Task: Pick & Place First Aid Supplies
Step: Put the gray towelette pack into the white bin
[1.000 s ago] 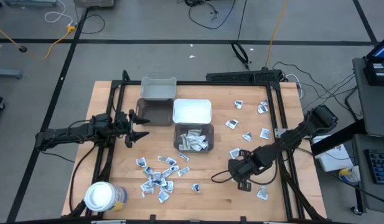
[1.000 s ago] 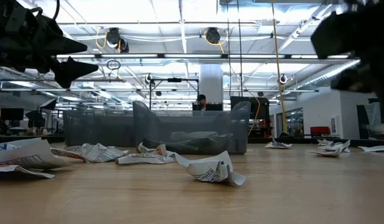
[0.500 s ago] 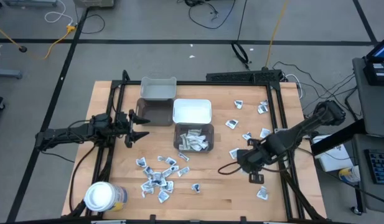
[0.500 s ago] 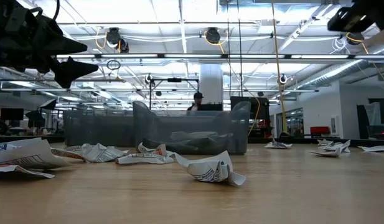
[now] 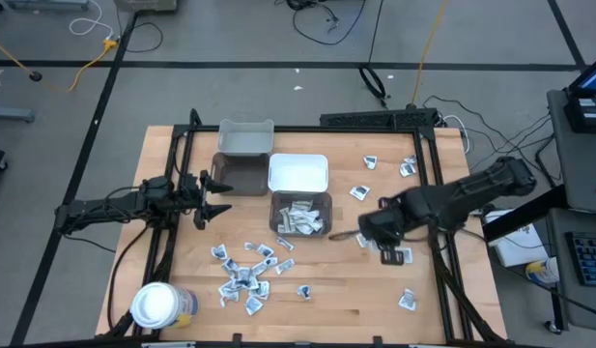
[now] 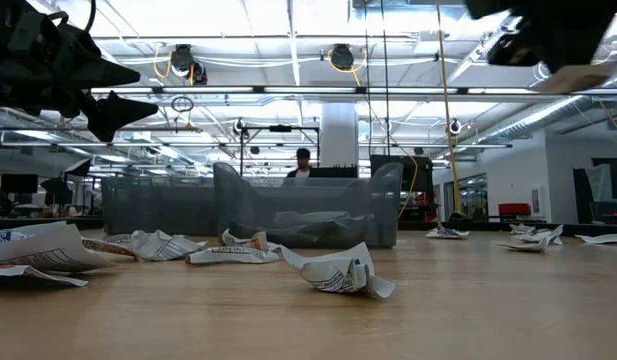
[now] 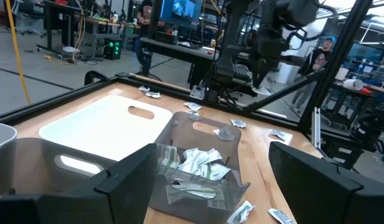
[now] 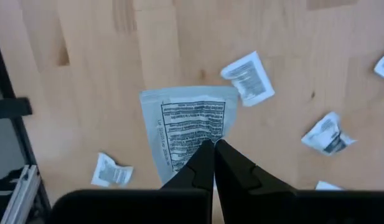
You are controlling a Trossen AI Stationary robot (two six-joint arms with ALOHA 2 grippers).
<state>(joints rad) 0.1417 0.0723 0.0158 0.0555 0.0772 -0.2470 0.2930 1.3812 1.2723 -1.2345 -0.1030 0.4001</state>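
Right gripper (image 8: 211, 146): pinched shut on the lower edge of a flat paper packet (image 8: 190, 134), white with dense dark print; held up clear of the table, seen from above just right of the clear bin.
Held packet: rectangular, thin, slightly creased at the edges; hangs off the fingertips above bare wood, with several smaller packets lying loose below it.
Left gripper (image 5: 212, 195): spread wide, holding nothing; hovers beside the grey bin at the left side of the table.
Clear bin (image 5: 301, 215): translucent grey plastic, rectangular with rounded corners and cut-out handles; several crumpled packets piled inside.
White bin (image 5: 298, 174): smooth, opaque, rectangular; sits just behind the clear bin, touching or nearly so.
Grey bins (image 5: 241, 155): two dull plastic tubs to the left of the white one, one behind the other.
Loose packets, front (image 5: 243, 272): a crumpled cluster on the wood in front of the clear bin, white with blue and dark print.
Loose packets, right (image 5: 387, 188): scattered singly over the right half of the table, well apart from one another.
Jar (image 5: 159, 307): round, white lid, at the near left corner.
Table (image 5: 317, 309): pale wood planks, visible grain, matte; framed by black metal rails.
Room: grey floor with dark tape lines and trailing cables; in the low view, ceiling light strips, desks, a person far behind the bins.
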